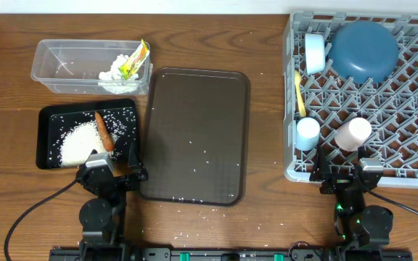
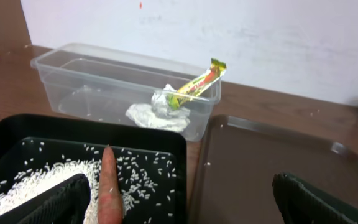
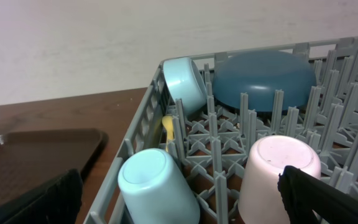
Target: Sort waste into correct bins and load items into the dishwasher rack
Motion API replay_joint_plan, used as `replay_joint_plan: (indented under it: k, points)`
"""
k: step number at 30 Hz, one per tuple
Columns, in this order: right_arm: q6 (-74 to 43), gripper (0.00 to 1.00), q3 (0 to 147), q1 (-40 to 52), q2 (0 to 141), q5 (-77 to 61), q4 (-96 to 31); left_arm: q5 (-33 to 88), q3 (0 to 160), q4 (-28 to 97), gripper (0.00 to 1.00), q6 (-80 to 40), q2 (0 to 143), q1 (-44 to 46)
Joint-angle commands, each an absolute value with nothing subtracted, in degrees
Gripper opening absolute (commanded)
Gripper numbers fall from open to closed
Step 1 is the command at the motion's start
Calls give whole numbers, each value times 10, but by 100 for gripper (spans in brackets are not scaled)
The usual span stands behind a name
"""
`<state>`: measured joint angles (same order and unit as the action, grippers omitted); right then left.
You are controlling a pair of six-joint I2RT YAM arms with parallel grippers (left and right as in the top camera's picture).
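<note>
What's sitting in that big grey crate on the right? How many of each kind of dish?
Plates: 0
Bowls: 2, the light-blue bowl and the dark-blue bowl
Cups: 2, the small blue cup and the pale pink cup
Spoons: 1, the yellow spoon
Total: 5 in the dishwasher rack

A: Cups?
B: Two: one blue cup [image 1: 308, 133], one pink cup [image 1: 353, 133].
A: Other dishes?
B: Two bowls, one spoon [image 1: 298, 90], one rack [image 1: 412, 109].
A: Trays?
B: Two: black tray [image 1: 46, 138], brown tray [image 1: 194, 130]. Plus one tub [image 1: 49, 72].
A: Waste?
B: One carrot [image 1: 104, 130], one wrapper [image 1: 133, 59], one tissue [image 1: 113, 74], countless rice grains [image 1: 78, 141].
</note>
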<state>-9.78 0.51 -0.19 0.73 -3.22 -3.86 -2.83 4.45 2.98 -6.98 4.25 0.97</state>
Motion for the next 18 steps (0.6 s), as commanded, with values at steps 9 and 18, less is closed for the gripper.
replay_joint_plan:
  k: [9,18]
  points:
    - [-91,99,3,8,3,-33,-40,-10,2,42,96,-60,1,11]
    - [-91,99,3,8,3,-33,-40,-10,2,41,96,-60,3,11]
